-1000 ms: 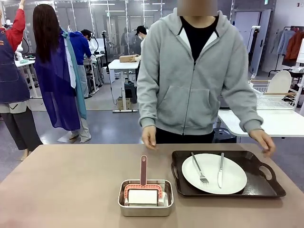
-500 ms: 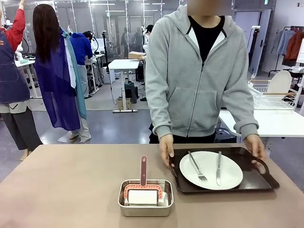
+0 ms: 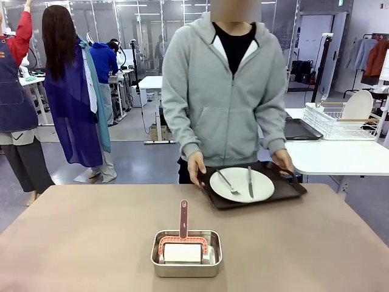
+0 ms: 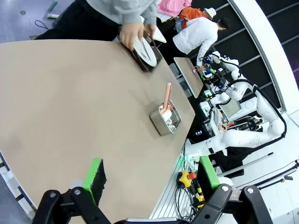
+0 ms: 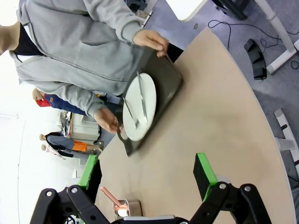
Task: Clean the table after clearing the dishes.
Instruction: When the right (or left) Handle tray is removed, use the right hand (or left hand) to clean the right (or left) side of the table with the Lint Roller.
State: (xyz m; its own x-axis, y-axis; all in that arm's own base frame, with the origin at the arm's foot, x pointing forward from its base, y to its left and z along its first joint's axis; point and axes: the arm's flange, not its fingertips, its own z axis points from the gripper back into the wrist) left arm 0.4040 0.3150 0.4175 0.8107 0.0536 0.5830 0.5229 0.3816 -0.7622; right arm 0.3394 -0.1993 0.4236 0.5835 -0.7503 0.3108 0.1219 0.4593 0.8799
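Observation:
At the far edge of the taupe table (image 3: 79,237), a person in a grey hoodie holds a dark brown tray (image 3: 293,188) by both handles, lifted off the tabletop. On it lies a white plate (image 3: 242,184) with a fork and a knife. The right wrist view looks down on the same tray (image 5: 168,81) and plate (image 5: 139,106). My left gripper (image 4: 150,176) hangs open above the table (image 4: 70,102), far from the plate (image 4: 145,49). My right gripper (image 5: 146,174) is open too, over the table (image 5: 210,121), with nothing between its pads.
A small steel pan (image 3: 186,252) with a pink-handled white scrubber sits near the table's front middle; the pan (image 4: 166,119) is also in the left wrist view. Behind on the right, a white table (image 3: 340,155) carries a wire dish rack (image 3: 340,118) and another dark tray (image 3: 301,129).
The person took the tray by its handles, lifted it off the table and carried it back and to the left. Both grippers stayed open.

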